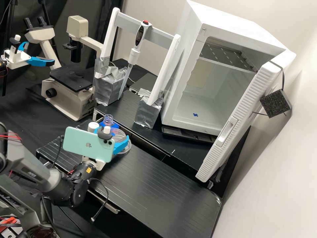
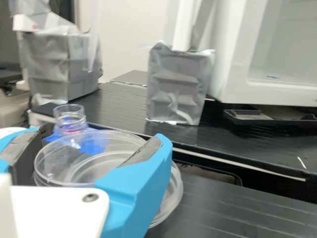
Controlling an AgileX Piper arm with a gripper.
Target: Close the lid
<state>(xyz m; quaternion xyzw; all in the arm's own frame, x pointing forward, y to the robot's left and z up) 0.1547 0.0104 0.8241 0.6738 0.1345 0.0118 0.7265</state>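
the gripper (image 1: 112,134) is left of the centre of the high view, its two blue fingers closed in on opposite sides of a clear round lid (image 1: 118,132), so it has hold of it. the lid is see-through and colourless, a shallow disc with a thin, smooth rim that catches pale glints; in the wrist view the blue of the bottle behind shows through it. close under it is the dish (image 1: 127,150), equally clear and round, part of its curved wall showing past one finger. whether lid and dish touch, i can't tell.

a mint-green phone (image 1: 89,143) is at the wrist, in front of the gripper in the high view. just beyond are the open-necked bottle (image 1: 108,119) with blue in it and a white cap (image 1: 93,126). the black bench (image 1: 158,188) runs from the left of the frame down to the lower right. further out, a microscope (image 1: 74,77) stands at upper left, a pipette (image 1: 135,53) leans at upper centre, and a white cabinet (image 1: 181,76) stands door open at upper right.
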